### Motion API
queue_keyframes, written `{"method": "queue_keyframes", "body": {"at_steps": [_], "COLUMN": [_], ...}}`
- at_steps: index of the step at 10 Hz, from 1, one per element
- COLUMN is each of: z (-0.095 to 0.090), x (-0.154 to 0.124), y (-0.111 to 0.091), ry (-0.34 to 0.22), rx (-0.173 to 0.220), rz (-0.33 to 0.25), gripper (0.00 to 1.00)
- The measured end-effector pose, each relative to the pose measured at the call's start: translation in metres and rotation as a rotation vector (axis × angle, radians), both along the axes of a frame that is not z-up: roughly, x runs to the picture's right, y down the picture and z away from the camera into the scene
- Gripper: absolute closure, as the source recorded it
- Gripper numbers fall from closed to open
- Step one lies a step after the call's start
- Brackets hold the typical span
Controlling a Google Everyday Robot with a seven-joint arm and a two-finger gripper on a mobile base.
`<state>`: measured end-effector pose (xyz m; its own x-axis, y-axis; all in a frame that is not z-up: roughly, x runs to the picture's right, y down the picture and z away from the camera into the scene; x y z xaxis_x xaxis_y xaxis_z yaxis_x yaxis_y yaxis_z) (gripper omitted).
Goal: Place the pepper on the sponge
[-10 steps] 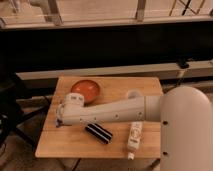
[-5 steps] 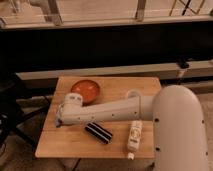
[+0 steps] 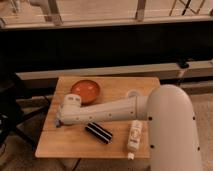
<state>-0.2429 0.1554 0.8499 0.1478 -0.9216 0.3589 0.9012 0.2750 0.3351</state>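
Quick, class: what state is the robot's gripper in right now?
Gripper: state cannot be told; it sits low over the left side of the table, just on the near side of the bowl.

White arm (image 3: pixel 107 111) stretched out low — pincer (image 3: pixel 59 122) at its far end.

Table (image 3: pixel 70 145) is light tan wood. Bowl (image 3: pixel 85 91) at its 11 o'clock is plain orange-red, no pattern. Block (image 3: pixel 98 132) around 6 o'clock is black with thin white stripes. Bottle (image 3: pixel 134 136) at 5 o'clock looks creamy white. Arm (image 3: pixel 110 110) is off-white all over, same for the gripper (image 3: pixel 59 121) at the table's 9 o'clock. Backdrop's pretty much black.
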Motion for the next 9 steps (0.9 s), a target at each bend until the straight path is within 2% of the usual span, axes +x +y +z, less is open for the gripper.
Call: {"method": "queue_keyframes", "body": {"at_steps": [1, 2, 4, 9], "z": [0.003, 0.0056, 0.0087, 0.0097], "x": [-0.0004, 0.0003, 0.0007, 0.0046], "y": [0.001, 0.0011, 0.001, -0.0017], "ry": [0.005, 0.012, 0.023, 0.03], "rx": [-0.002, -0.003, -0.008, -0.014], "rz": [-0.003, -0.004, -0.005, -0.007], "gripper": [0.99, 0.94, 0.72, 0.24]}}
